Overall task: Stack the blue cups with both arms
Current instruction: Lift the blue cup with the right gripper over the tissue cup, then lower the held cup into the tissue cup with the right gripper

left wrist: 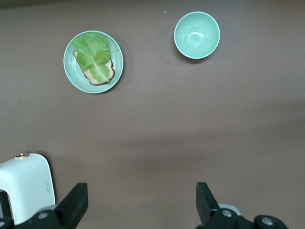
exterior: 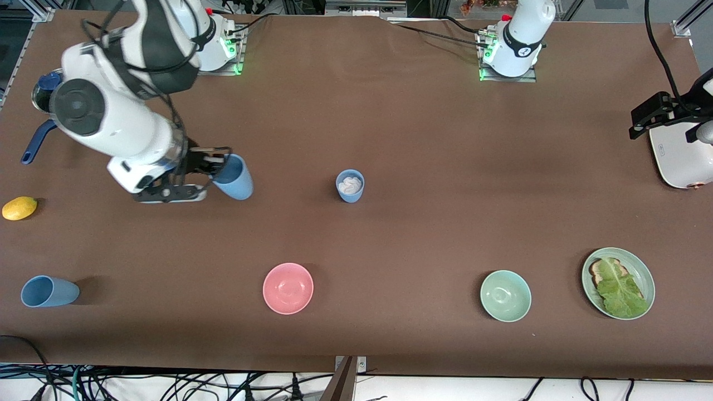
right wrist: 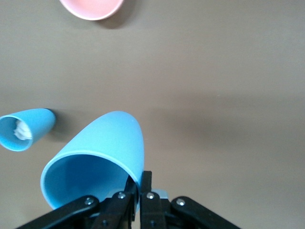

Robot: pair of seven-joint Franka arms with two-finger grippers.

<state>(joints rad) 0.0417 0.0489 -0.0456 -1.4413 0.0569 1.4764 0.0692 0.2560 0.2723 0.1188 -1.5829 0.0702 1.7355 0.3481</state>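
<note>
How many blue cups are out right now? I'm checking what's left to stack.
3: one in the shut right gripper, held cup tilted; a paper-stuffed cup standing mid-table; an upright cup at the right arm's end, nearest the front camera.

Three light-blue cups (exterior: 233,178): one held tilted, two upright (exterior: 350,186).

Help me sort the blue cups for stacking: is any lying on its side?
No, the blue cup nearest the front camera, at the right arm's end, stands upright; so does one holding something white, another is gripped.
</note>
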